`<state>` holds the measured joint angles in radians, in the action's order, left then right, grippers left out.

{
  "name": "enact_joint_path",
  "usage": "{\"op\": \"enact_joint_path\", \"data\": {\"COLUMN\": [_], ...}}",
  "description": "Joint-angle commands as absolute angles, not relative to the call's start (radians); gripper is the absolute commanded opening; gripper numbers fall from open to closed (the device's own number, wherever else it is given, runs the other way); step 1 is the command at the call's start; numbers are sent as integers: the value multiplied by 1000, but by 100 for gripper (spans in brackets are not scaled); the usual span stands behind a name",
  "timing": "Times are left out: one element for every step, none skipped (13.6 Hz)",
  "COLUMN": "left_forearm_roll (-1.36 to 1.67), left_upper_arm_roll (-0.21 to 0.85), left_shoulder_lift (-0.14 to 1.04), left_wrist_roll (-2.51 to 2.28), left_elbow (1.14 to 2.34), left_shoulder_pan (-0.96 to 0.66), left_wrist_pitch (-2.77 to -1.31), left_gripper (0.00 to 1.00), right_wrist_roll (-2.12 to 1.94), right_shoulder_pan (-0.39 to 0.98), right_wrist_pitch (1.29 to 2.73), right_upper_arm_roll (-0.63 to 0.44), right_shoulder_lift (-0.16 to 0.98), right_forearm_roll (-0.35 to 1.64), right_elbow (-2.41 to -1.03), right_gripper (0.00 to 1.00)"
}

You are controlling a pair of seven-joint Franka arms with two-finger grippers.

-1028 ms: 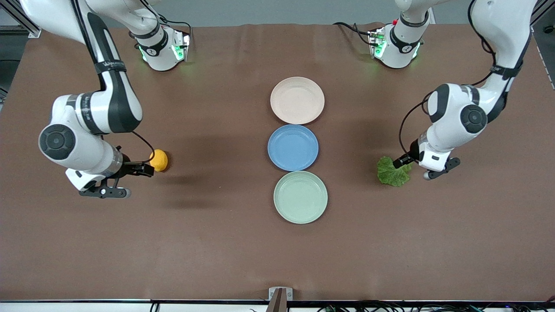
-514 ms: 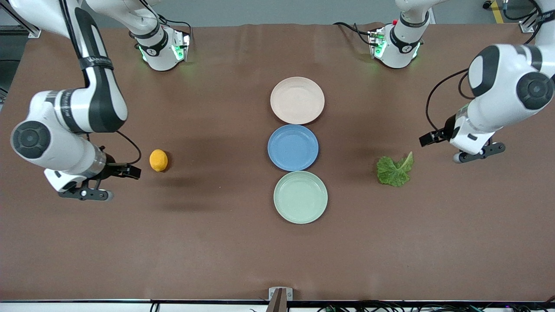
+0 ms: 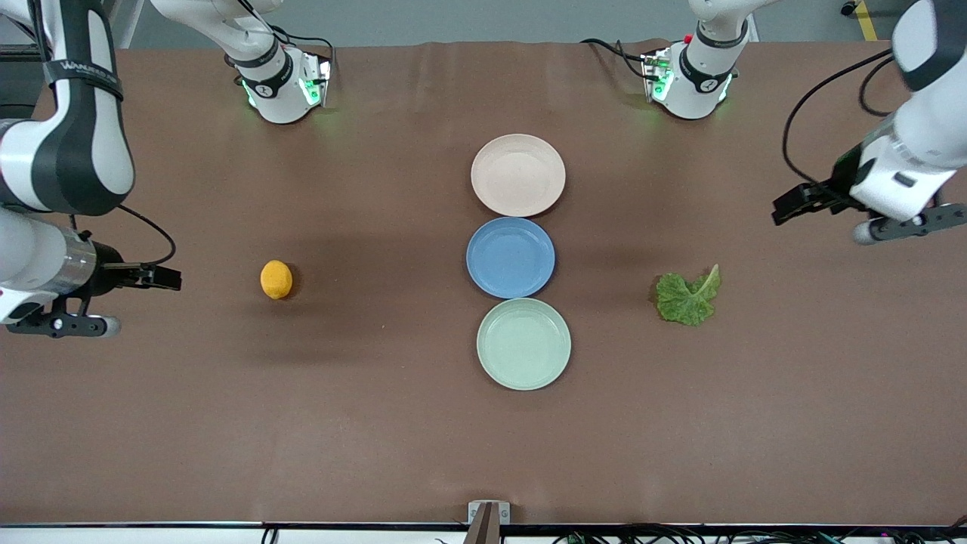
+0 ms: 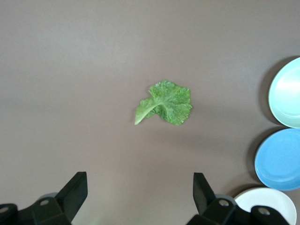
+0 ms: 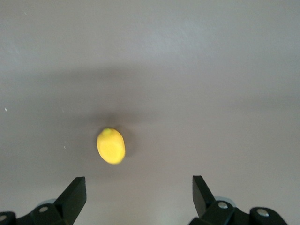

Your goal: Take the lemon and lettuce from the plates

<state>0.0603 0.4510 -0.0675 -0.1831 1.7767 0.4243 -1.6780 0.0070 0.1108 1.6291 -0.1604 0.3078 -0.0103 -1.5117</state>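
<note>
The lemon (image 3: 276, 279) lies on the bare brown table toward the right arm's end; it also shows in the right wrist view (image 5: 111, 146). The lettuce (image 3: 686, 298) lies on the table toward the left arm's end, and shows in the left wrist view (image 4: 164, 102). The pink-beige plate (image 3: 518, 174) and the mint green plate (image 3: 523, 344) are both empty. My right gripper (image 3: 168, 277) is open and empty, up in the air off the lemon toward the table's end. My left gripper (image 3: 787, 206) is open and empty, raised over the table off the lettuce.
A blue plate (image 3: 511, 257), also empty, lies between the two other plates in a row down the table's middle. The arm bases (image 3: 283, 83) stand along the table edge farthest from the front camera.
Both grippers have let go and drawn back and up, each toward its own end of the table. The lemon and the lettuce stay on the table where they were released.
</note>
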Motion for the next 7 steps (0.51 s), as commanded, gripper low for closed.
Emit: {"op": "enact_joint_path", "data": {"left_forearm_roll": [83, 81, 77, 68, 66, 67, 67], "left_upper_arm_roll": [457, 456, 456, 456, 456, 457, 456], "left_shoulder_lift": [-55, -55, -55, -48, -45, -43, -35], "left_wrist_roll": [-59, -42, -51, -60, -58, -60, -61], "left_elbow": [1652, 1632, 1618, 1602, 1586, 1583, 1585], "left_shoulder_pan": [495, 497, 497, 497, 497, 495, 495], "left_wrist_pitch": [-1553, -1530, -1520, -1520, -1520, -1520, -1522], "left_gripper": [99, 99, 100, 100, 100, 100, 100], "right_wrist_roll": [-12, -9, -8, -9, -12, -9, -9], "right_shoulder_pan": [80, 87, 89, 80, 69, 52, 52], "right_wrist_pitch": [1589, 1588, 1589, 1589, 1594, 1601, 1598], "right_upper_arm_roll": [-147, -149, -149, -149, -149, -147, -149], "right_shoulder_lift": [311, 314, 316, 314, 319, 319, 318], "right_forearm_roll": [-8, -20, -24, -18, -11, 9, 35], "right_elbow": [-1458, -1419, -1411, -1408, -1408, -1408, -1408], "right_gripper": [100, 100, 100, 100, 100, 100, 100]}}
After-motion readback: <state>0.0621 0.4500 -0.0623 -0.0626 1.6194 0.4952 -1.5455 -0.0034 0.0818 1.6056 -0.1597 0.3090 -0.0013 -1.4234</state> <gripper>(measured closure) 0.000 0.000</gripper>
